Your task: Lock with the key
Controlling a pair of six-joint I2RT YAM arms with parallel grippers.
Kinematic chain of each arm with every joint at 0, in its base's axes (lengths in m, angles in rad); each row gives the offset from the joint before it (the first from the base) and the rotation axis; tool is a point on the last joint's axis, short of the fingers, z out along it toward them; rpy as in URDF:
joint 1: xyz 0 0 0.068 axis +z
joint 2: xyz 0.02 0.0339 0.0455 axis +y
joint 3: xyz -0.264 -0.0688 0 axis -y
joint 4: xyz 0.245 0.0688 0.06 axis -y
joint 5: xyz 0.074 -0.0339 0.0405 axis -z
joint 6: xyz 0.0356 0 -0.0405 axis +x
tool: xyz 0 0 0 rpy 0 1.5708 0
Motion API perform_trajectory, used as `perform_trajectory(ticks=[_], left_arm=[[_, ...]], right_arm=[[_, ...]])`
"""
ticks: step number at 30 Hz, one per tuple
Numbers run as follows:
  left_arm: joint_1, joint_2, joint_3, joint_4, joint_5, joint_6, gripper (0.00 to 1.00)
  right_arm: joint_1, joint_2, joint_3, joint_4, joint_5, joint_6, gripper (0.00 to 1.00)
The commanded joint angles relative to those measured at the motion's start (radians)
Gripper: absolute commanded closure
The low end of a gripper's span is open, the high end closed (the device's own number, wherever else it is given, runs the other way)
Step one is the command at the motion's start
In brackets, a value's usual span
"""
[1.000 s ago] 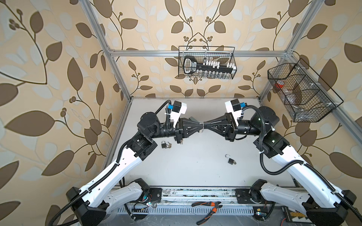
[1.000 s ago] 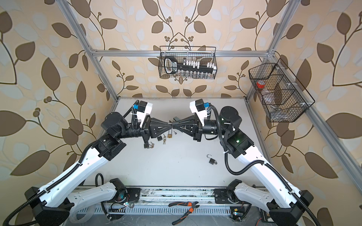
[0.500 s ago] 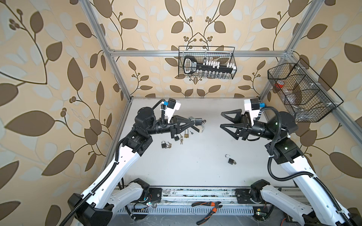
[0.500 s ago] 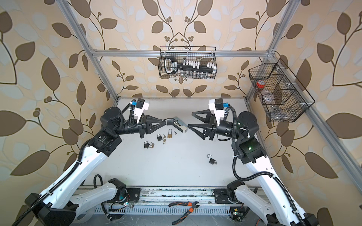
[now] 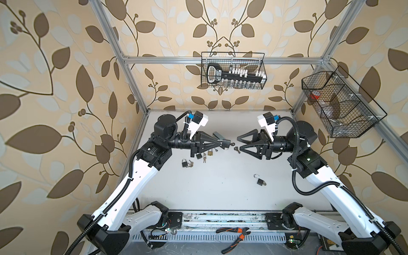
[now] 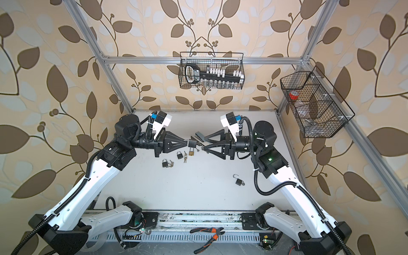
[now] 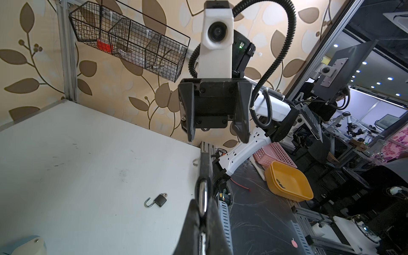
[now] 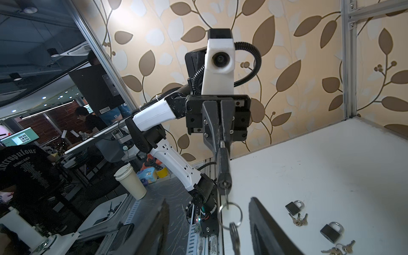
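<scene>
My left gripper (image 5: 221, 142) is shut on the shackle of a dark padlock (image 5: 226, 143), held in the air above the table in both top views. A key (image 6: 199, 144) sticks out of the padlock's (image 6: 192, 144) bottom, with a ring (image 8: 229, 213) and a spare key hanging from it. My right gripper (image 5: 239, 143) faces it, open, and its fingers (image 8: 265, 225) stand either side of the ring without touching it. In the left wrist view the shackle (image 7: 203, 198) sits pinched between my left gripper's (image 7: 202, 205) jaws. Whether the shackle is latched does not show.
Two shut dark padlocks (image 5: 185, 163) (image 5: 198, 156) and a brass one (image 5: 210, 152) lie with keys below the left gripper. An open padlock (image 5: 260, 181) lies at the front right. A grey block (image 5: 217, 134) lies behind. Wire baskets (image 5: 233, 70) (image 5: 340, 103) hang on the walls.
A second ago the grippers met tip to tip. Then the right one opened and both arms drew apart. Now they have come close again, the right still open.
</scene>
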Motion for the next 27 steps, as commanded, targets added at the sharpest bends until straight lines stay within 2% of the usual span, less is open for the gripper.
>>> perform_trajectory(ticks=[1,9,25,27], left_arm=[[-0.003,-0.012,0.033,0.023,0.051,0.03,1.0],[-0.004,-0.016,0.029,0.027,0.054,0.03,1.0],[-0.004,-0.027,0.023,0.025,0.039,0.039,1.0],[-0.004,-0.028,0.024,0.024,0.032,0.039,1.0]], right_arm=[[0.021,0.022,0.021,0.026,0.001,0.004,0.46],[0.048,0.044,0.022,0.034,0.014,0.01,0.53],[0.059,0.043,0.018,0.028,0.029,0.006,1.0],[0.06,0.04,0.017,0.021,0.03,0.0,1.0]])
